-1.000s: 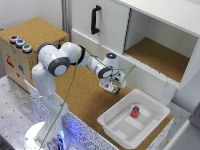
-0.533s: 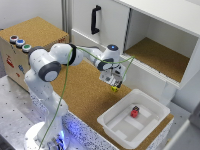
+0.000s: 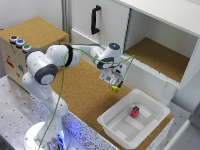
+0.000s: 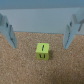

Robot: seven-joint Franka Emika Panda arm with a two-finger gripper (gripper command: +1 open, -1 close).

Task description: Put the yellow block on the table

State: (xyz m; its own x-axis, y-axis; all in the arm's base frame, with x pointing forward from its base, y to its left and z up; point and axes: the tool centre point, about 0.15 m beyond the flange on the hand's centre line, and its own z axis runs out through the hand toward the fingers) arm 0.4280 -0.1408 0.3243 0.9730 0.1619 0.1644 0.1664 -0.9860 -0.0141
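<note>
Exterior view: the gripper (image 3: 114, 81) hangs over the table (image 3: 82, 92), with the yellow block (image 3: 115, 89) well below its fingertips, near the white bin (image 3: 112, 125). A red block (image 3: 135, 111) lies inside the bin. A cork-topped box (image 3: 35, 32) with coloured buttons (image 3: 20, 43) stands at this view's left; an open cabinet (image 3: 160, 55) rises behind the arm.

Wrist view: the block (image 4: 43, 51) rests on the cork below the spread fingers (image 4: 9, 31), touching neither.
</note>
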